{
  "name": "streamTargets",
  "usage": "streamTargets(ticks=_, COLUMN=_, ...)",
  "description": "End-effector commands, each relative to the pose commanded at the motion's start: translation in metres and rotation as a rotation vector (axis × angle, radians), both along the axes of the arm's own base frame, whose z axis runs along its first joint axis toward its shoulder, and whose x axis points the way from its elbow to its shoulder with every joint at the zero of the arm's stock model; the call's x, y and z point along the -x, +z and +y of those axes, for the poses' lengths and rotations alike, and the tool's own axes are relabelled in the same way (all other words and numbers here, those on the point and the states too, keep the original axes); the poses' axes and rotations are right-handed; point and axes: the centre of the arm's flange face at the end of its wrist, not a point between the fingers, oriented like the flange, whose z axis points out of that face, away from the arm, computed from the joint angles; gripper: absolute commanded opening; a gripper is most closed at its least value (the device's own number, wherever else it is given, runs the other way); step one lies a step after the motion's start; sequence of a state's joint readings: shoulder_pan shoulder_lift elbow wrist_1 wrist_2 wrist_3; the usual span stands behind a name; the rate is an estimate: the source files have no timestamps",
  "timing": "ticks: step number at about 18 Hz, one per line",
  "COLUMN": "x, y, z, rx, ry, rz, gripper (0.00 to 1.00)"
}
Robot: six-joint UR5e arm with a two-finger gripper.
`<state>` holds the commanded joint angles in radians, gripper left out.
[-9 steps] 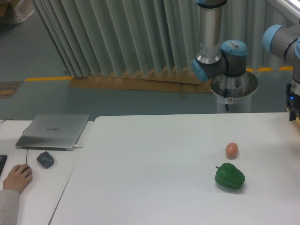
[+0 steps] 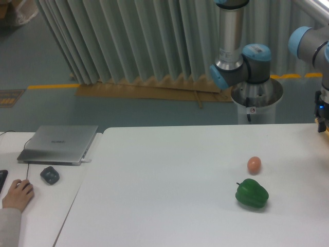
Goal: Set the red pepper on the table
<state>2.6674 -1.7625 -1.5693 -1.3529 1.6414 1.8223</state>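
Nothing container-like on table (image 2: 169, 206) except a yellow-orange container at right frame edge, mostly out of view; inside not visible.

On table, right half: green pepper (image 2: 252, 194), stem toward left, and egg (image 2: 254, 164) just beyond it, near but not touching. Only 3 items on that surface, counting the container.

No sighting of red pepper anywhere in this view; position impossible to state.

Gripper (image 2: 322, 121): only a dark sliver at right frame edge, above table's far right corner. Fingers cut off by the frame; cannot tell whether released, clenched or grasping anything.

Edges and room: broad bare white top from rounded far-left corner across centre and front. Both vegetables well in from near edge and from right edge.

Left of table, separated by a thin seam: desk (image 2: 46, 216) with closed grey laptop (image 2: 59, 143), a small dark grey object (image 2: 50, 175) in front of it, and a person's hand (image 2: 17, 195) at left edge.

Versus 0.5 s ago: hand pulled slightly left and down; arm, gripper sliver, egg, green pepper, laptop all unchanged.
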Motion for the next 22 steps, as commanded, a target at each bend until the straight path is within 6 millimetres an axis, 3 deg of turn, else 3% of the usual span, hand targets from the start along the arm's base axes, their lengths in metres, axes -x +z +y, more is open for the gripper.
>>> streamTargets(ticks=5, x=0.019, y=0.001, z=-0.023, rx=-0.004, ry=-0.007, rz=0.002, gripper=1.00)
streamTargets(ticks=11, x=0.055, y=0.000, z=-0.075, rx=-0.026, ry=-0.108, rz=-0.019, gripper=1.00)
streamTargets(ticks=15, x=0.058, y=-0.009, z=-0.082, rx=-0.017, ry=-0.167, rz=-0.038, gripper=1.00)
streamTargets(ticks=17, x=0.050, y=-0.033, z=-0.087, rx=-0.005, ry=-0.202, rz=-0.085, gripper=1.00)
streamTargets(ticks=20, x=0.046, y=-0.041, z=-0.087, rx=0.007, ry=-0.191, rz=-0.100, gripper=1.00)
streamTargets(ticks=22, x=0.058, y=-0.044, z=-0.106, rx=0.063, ry=-0.185, rz=-0.103, gripper=1.00)
